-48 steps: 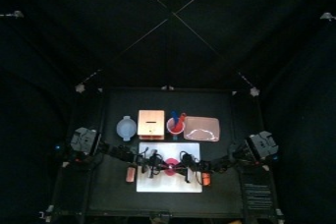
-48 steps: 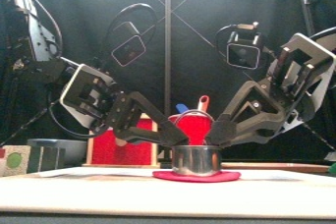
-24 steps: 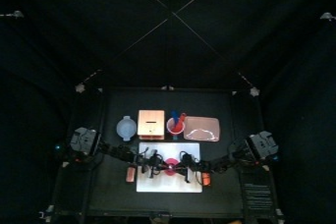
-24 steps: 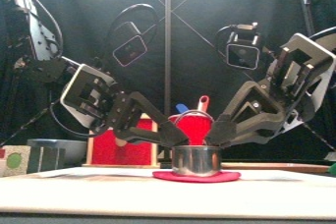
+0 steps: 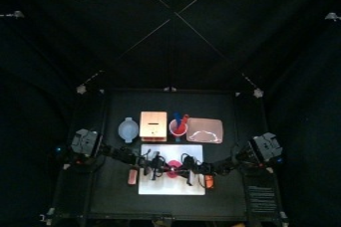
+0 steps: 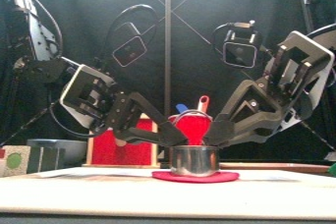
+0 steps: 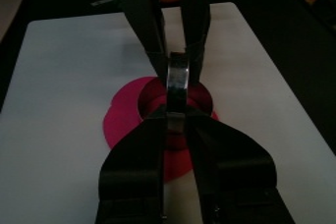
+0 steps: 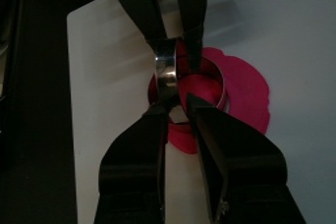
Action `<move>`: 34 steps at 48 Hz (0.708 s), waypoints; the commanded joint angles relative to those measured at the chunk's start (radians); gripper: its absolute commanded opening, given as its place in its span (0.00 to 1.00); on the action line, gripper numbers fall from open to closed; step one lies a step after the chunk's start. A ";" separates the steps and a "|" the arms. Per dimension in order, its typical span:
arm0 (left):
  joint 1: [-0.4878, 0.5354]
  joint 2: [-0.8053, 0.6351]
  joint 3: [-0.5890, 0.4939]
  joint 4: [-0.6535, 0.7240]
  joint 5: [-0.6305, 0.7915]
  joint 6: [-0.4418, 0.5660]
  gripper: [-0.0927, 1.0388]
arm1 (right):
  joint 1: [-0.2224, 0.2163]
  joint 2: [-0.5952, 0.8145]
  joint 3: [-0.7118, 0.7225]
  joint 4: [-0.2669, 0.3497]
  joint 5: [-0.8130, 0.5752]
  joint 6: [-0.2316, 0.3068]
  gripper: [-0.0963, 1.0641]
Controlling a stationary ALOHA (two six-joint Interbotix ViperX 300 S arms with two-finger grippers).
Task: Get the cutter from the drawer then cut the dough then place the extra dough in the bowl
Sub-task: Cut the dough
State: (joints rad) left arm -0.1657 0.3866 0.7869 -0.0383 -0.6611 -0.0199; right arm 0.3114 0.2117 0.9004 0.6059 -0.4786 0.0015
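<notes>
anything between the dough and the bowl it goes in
The left claw and the box's near corner lie between the flat red dough disc and the blue-grey bowl at back left, and the round metal cutter stands on the dough, gripped by the left claw and right claw.

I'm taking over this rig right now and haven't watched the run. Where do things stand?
Grippers: left gripper and right gripper are each shut on the cutter, from opposite sides.
Things: the cutter stands on the red dough on the white board; the bowl is at the back left.
Done: cutter fetched and set on the dough.
Left: finish the cut, then move the extra dough into the bowl.
</notes>
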 commanded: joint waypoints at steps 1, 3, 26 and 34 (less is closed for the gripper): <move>0.008 0.028 0.014 -0.005 0.066 -0.015 0.55 | -0.031 0.048 0.005 0.002 0.057 0.014 0.55; 0.008 0.026 0.014 -0.005 0.066 -0.015 0.56 | -0.031 0.044 0.006 0.002 0.057 0.014 0.55; -0.002 -0.020 0.020 0.005 0.067 -0.009 0.61 | -0.038 0.017 0.009 0.000 0.054 0.011 0.56; -0.003 -0.021 0.023 0.006 0.067 -0.009 0.71 | -0.040 -0.005 0.009 -0.012 0.043 0.009 0.59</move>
State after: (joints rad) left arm -0.1687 0.3574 0.7854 -0.0322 -0.6366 -0.0199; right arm 0.3022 0.2010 0.8974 0.5937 -0.4755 0.0015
